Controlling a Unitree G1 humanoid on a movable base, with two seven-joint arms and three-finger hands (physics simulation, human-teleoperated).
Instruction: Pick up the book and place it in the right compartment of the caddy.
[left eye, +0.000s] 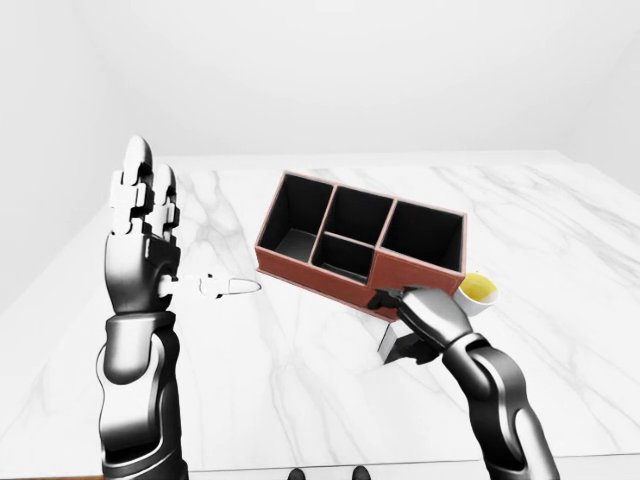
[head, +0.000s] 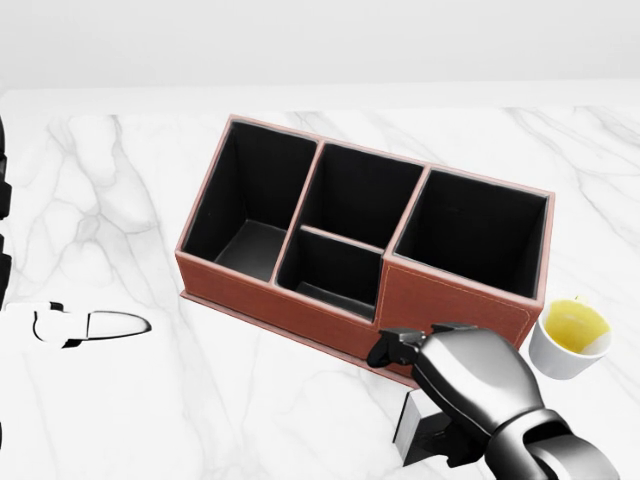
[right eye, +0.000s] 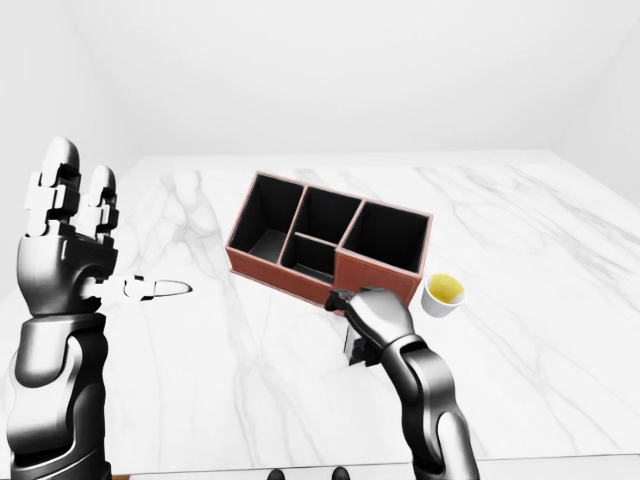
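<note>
Brown caddy (head: 365, 250) with black-lined compartments set at an angle on the white marble tabletop (head: 120, 210); four compartments, all showing bare black floors, the right one (head: 478, 235) largest. Small white cup (head: 571, 337) of yellow liquid just right of the caddy's near right corner. Right hand (head: 462, 385) low over the tabletop, just near of the caddy's right end wall, fingers curled downward over a small pale upright object (head: 412, 425) that is likely the book; mostly hidden under the palm, so grip cannot be told. Left hand (left eye: 143, 215) raised well left of the caddy, fingers straight up and spread, holding nothing. Left thumb stretched out toward the caddy, apart from it.
</note>
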